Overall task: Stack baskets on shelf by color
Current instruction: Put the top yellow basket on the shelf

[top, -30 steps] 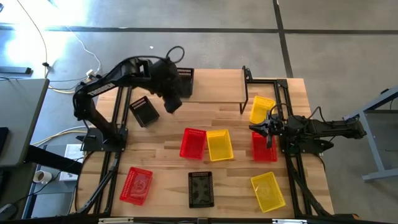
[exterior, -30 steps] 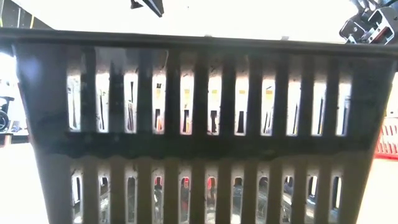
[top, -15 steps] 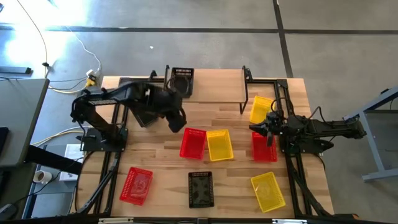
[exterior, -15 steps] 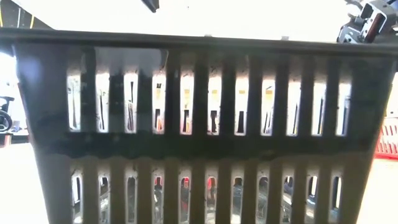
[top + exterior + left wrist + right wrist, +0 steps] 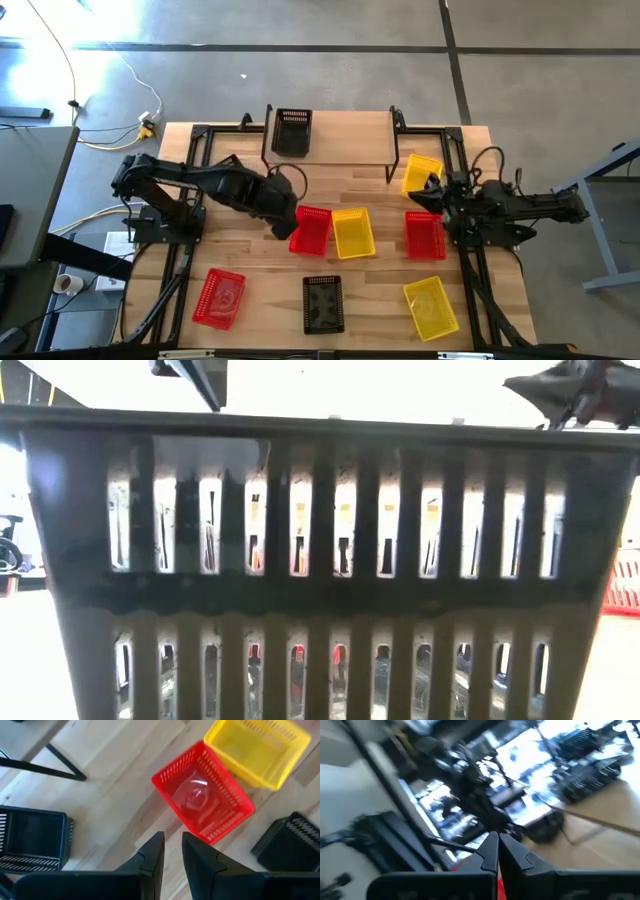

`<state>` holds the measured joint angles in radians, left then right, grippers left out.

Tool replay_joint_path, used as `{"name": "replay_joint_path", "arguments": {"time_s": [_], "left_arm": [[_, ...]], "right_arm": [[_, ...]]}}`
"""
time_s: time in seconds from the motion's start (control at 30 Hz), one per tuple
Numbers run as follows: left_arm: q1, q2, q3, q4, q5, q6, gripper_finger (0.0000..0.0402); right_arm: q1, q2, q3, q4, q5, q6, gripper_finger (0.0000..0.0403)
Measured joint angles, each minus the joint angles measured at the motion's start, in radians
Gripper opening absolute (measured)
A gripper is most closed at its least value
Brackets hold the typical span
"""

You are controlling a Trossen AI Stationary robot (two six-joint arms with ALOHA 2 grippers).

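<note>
My left gripper (image 5: 283,222), jaws slightly apart w/ nothing held, hovers beside the red plastic mesh basket (image 5: 311,230) (mid-table). Right gripper (image 5: 414,197) clenched, empty.

The left gripper (image 5: 283,226) has swung from beside the shelf (image 5: 345,138) down to the middle red basket (image 5: 311,229).

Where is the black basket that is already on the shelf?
In the high view, the black basket sits at the left end of the shelf, along the table's far edge. The rest of the shelf top is bare.
</note>
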<state>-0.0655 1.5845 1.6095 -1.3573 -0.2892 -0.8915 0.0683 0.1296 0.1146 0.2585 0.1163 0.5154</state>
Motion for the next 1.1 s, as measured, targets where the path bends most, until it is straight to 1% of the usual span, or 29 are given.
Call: {"name": "replay_joint_path", "arguments": {"time_s": [0.07,0.13,0.3,0.37,0.5,0.67,0.77,0.9,1.0,1.1], "left_arm": [[-0.016,-0.002,-0.020,-0.001,-0.013,0.001,0.0060],[-0.025,-0.013,-0.034,-0.004,-0.015,0.011,0.0060],[-0.029,-0.075,-0.076,-0.008,-0.028,0.058,0.0060],[-0.029,-0.120,-0.098,-0.008,-0.041,0.071,0.0060],[-0.018,-0.215,-0.139,0.016,-0.074,0.110,0.0060],[0.005,-0.332,-0.207,0.089,-0.075,0.182,0.0060],[0.023,-0.393,-0.257,0.183,-0.075,0.245,0.0060],[0.056,-0.455,-0.322,0.344,-0.049,0.346,0.0060],[0.085,-0.480,-0.362,0.449,0.007,0.429,0.0060],[0.115,-0.495,-0.394,0.542,0.086,0.506,0.0060]], "right_arm": [[0.000,0.000,0.000,0.045,-0.004,0.006,0.0000],[0.000,0.000,0.002,0.077,0.021,0.011,0.0000],[0.000,0.000,0.024,0.085,0.182,0.084,0.0000],[-0.001,0.000,0.033,0.083,0.226,0.095,0.0000],[-0.001,0.000,0.053,0.082,0.229,0.052,0.0000],[-0.001,0.013,0.123,0.051,0.232,-0.041,0.0000],[-0.001,0.040,0.215,-0.120,0.282,-0.073,0.0000],[-0.001,0.120,0.380,-0.470,0.366,-0.052,0.0000],[-0.003,0.197,0.506,-0.729,0.395,-0.027,0.0000],[-0.003,0.277,0.616,-0.966,0.399,0.029,0.0000]]}}
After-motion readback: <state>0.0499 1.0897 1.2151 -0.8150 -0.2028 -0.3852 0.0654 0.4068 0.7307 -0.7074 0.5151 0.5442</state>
